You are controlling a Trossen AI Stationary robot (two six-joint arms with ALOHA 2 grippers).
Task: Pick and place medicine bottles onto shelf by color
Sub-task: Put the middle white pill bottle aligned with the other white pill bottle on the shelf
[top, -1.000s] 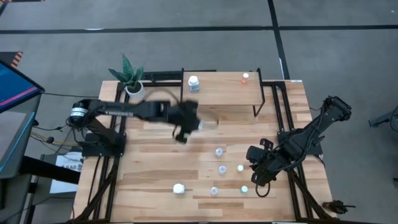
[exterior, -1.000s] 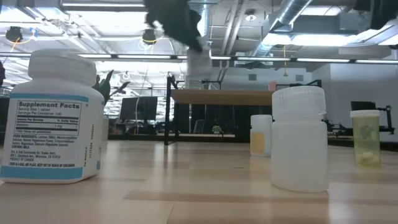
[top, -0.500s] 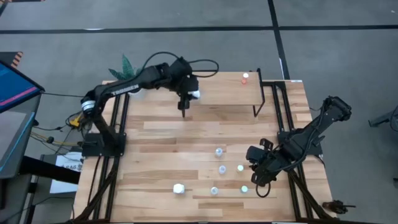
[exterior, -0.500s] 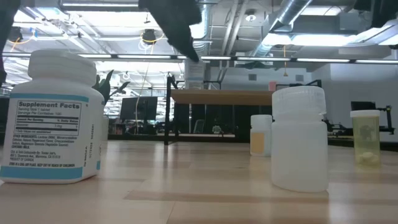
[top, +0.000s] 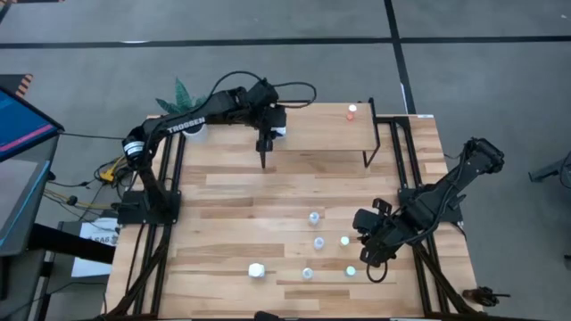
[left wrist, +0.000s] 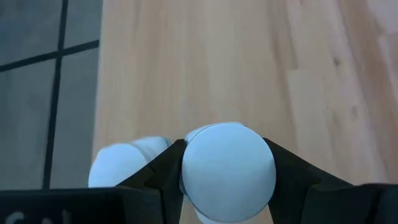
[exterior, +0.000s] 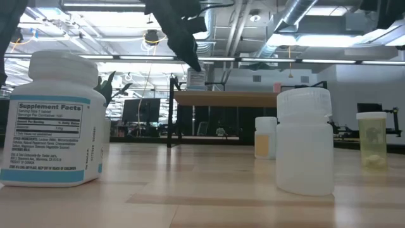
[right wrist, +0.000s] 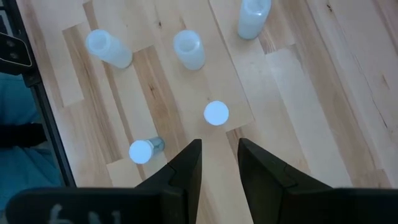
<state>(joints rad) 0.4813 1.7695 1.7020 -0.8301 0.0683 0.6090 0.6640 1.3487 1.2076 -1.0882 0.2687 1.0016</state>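
My left gripper is shut on a white medicine bottle over the left end of the light-wood shelf. In the low view the bottle is at the shelf top; I cannot tell if it touches. A second white bottle stands on the shelf beside it. A white-capped red bottle stands on the shelf's right end. My right gripper hangs open and empty over the table's right part, near several small bottles. My left gripper pinches the white bottle between its two fingers, one on each side, just below the white cap. The fingers come from above, pointing down. The bottle is upright in the hold.
A large white bottle stands near the table's near edge. Pale and small capped bottles stand on the table right of the middle. A potted plant stands at the far left corner.
My left gripper has carried the white bottle from above the table's middle toward the far edge, to the shelf's left end, then gone slightly down toward the shelf top. The bottle has stayed upright in the hold.
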